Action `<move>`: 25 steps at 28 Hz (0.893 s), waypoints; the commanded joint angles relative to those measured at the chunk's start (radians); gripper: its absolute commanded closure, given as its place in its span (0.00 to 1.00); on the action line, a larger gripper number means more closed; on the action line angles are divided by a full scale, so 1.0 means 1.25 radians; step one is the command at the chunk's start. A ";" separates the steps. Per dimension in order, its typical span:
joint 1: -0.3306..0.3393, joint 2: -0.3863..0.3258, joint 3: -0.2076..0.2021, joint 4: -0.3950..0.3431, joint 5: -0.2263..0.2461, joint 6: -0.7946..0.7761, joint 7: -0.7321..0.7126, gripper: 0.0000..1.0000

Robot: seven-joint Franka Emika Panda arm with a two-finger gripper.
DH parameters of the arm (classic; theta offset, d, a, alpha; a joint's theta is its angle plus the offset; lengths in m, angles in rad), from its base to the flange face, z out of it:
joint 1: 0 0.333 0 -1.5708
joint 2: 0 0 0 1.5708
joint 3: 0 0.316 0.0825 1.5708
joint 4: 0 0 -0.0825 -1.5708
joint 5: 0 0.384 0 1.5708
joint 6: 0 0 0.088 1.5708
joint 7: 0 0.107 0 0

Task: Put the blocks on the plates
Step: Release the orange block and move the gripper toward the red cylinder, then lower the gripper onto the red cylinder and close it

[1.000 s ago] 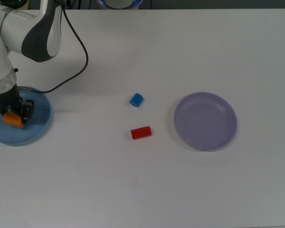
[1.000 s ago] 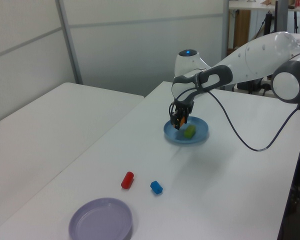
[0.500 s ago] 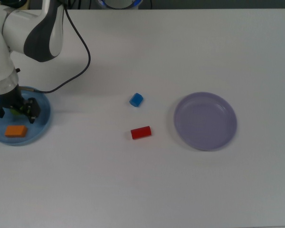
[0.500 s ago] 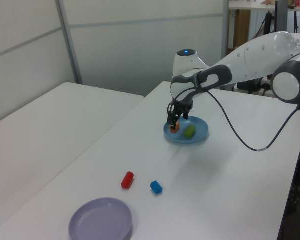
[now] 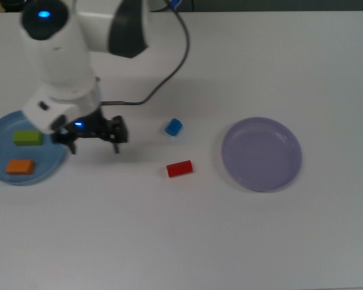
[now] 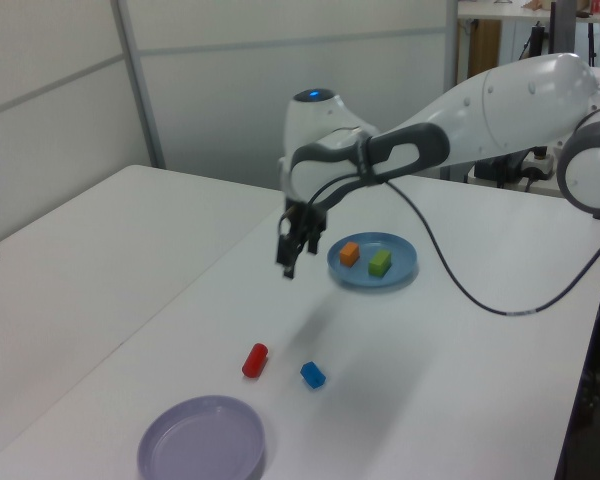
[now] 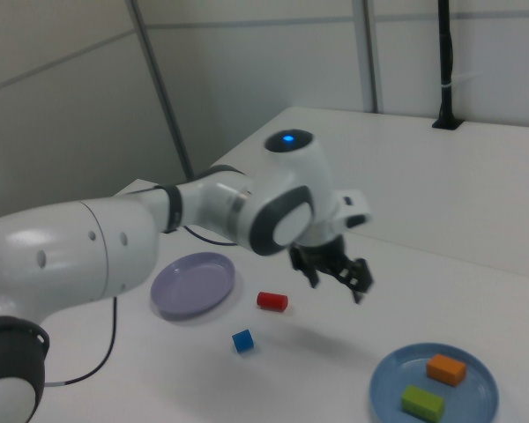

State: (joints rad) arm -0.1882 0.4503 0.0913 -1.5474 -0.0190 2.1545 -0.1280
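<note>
Since the earlier frames the gripper has let go of the orange block and lifted away from the blue plate, moving toward the middle of the table. It now hangs in the air with its 2 fingers spread apart and nothing between them, seen also in the left view and the right view.

In the top view the gripper sits just past the blue plate's right rim, between that plate and the 2 loose blocks. The white arm reaches in from the top view's upper left, with a black cable looping off it.

The orange block lies on the blue plate beside the green block; the 2 are close but apart. The left view shows them side by side on the plate, orange and green, and the right view does too, orange and green.

The blue block and the red block rest on the bare table, near each other, between the gripper and the purple plate. The purple plate holds nothing and sits at the top view's right, well apart from the blue plate.
</note>
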 commanded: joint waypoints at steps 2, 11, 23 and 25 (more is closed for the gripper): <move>0.087 -0.004 -0.010 -0.020 0.003 -0.026 0.037 0.00; 0.146 0.034 -0.012 -0.020 -0.013 -0.033 0.042 0.00; 0.176 0.080 -0.010 -0.017 -0.092 -0.022 0.055 0.00; 0.176 0.080 -0.010 -0.016 -0.089 -0.022 0.051 0.00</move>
State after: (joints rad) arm 0.0182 0.5514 0.0918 -1.5750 -0.1179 2.1310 -0.0668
